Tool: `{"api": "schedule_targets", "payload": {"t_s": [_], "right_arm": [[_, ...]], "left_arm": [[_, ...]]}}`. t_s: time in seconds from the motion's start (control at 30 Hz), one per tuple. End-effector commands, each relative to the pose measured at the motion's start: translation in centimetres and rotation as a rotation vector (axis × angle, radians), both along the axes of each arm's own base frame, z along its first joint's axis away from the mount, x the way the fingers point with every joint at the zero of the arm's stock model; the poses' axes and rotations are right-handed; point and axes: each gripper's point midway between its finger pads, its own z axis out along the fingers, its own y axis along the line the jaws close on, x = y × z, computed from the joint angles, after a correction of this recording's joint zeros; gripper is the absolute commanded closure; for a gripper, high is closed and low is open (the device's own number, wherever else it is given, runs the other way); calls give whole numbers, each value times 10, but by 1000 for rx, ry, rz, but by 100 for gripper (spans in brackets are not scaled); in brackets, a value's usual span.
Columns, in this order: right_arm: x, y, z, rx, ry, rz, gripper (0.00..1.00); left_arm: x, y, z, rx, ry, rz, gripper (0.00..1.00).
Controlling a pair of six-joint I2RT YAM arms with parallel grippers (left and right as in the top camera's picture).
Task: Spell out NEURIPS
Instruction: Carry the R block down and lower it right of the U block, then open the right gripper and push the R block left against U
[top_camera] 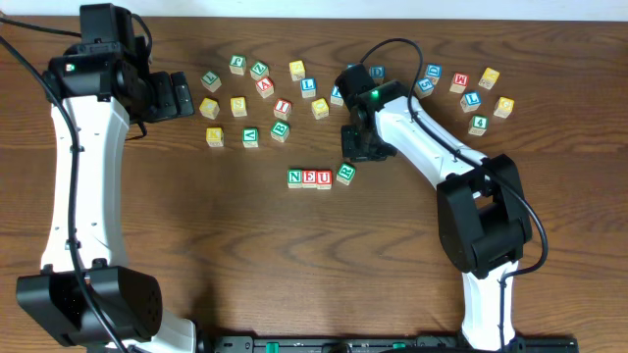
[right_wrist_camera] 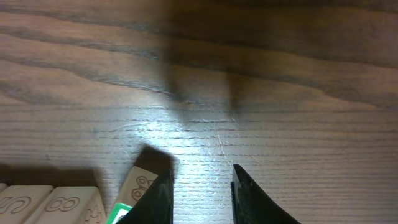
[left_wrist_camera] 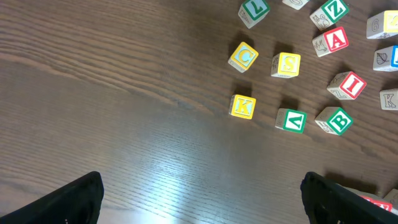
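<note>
Right claw (right_wrist_camera: 200, 179) up front: its two dark fingers (right_wrist_camera: 158, 199) fill the bottom of the wrist view, slightly parted and gripping nothing, just bare worktop (right_wrist_camera: 249, 93) between them. R cube (right_wrist_camera: 138, 185) sits tilted right against the outside of one finger, can't tell if it's actually touching. N-E-U row (top_camera: 309, 177) lies just past the R cube on that same side, lined up straight. Left claw (left_wrist_camera: 200, 186) hangs spread wide and empty, well apart from the row, with the S cube (left_wrist_camera: 286, 64) and I cube (left_wrist_camera: 348, 85) ahead of it among loose letter cubes (left_wrist_camera: 242, 107).
</note>
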Motion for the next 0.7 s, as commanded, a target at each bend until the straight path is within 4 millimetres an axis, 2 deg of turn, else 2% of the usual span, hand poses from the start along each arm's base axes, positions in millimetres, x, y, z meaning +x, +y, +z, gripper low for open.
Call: {"api": "schedule_targets", "payload": {"t_s": [0.0, 0.3, 0.67], "right_arm": [[-8, -4, -9, -18, 32, 3, 75], [-22, -3, -17, -16, 78, 15, 77], [-18, 3, -16, -9, 56, 52, 76]], "left_arm": [[-1, 4, 7, 18, -14, -3, 0], [-1, 4, 7, 18, -14, -3, 0], [-1, 4, 7, 18, -14, -3, 0]]}}
